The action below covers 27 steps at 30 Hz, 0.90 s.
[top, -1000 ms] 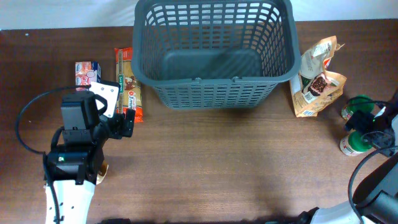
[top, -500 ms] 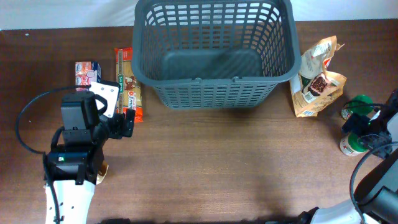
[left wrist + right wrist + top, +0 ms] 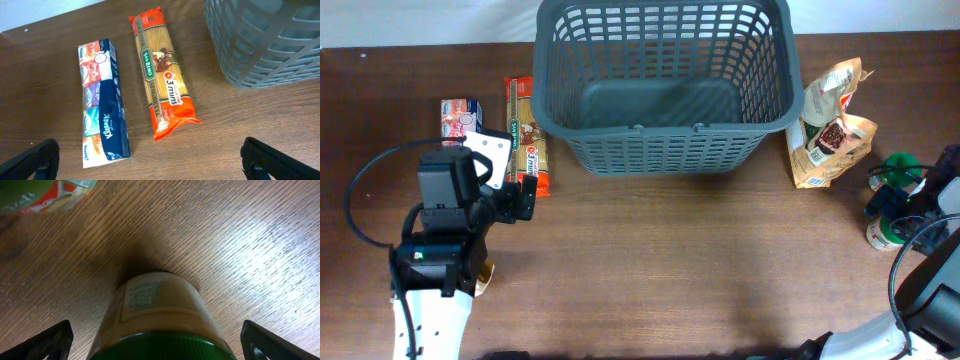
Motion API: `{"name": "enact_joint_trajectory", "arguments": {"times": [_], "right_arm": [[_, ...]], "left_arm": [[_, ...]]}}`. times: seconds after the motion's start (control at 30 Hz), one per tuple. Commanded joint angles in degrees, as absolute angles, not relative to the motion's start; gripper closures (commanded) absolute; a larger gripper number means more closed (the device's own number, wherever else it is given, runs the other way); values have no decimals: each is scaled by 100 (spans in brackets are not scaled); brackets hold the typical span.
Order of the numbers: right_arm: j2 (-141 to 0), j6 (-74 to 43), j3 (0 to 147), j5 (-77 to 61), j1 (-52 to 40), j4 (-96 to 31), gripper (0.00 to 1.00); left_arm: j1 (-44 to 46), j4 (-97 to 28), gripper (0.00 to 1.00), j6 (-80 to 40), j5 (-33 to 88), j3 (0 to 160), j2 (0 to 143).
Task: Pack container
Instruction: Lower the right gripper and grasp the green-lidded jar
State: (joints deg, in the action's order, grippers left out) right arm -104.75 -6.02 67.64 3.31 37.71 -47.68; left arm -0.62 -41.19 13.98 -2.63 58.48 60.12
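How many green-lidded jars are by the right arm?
2: the far jar right of the snack bag, the near jar just below it in the overhead view. The right arm may hide more.

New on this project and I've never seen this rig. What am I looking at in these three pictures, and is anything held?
This is a robot with two arms at a brown table. The overhead picture comes from a fixed camera looking down at a slant. The other two come from a camera on each wrist, so the dark shapes in their lower corners are that arm's own fingers.

The job is to fill the big grey basket, which has nothing in it yet. To its left lie a spaghetti packet and a tissue pack. The left gripper is open above the table near them. To the right of the basket is a snack bag.

The right gripper is open, with a finger on either side of a green-lidded jar, but not closed on it. Nothing is held.
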Motion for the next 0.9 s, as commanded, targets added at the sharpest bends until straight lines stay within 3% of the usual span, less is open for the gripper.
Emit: {"name": "enact_joint_trajectory", "arguments": {"times": [0.0, 0.87], "right_arm": [[-10543, -642, 6733, 252, 3756, -4751, 1], [-10549, -644, 6729, 193, 3756, -4683, 1]], "left_arm": [[-91, -4123, 1, 1468, -327, 5913, 6027], [-91, -4125, 1, 1468, -327, 5913, 6027]]}}
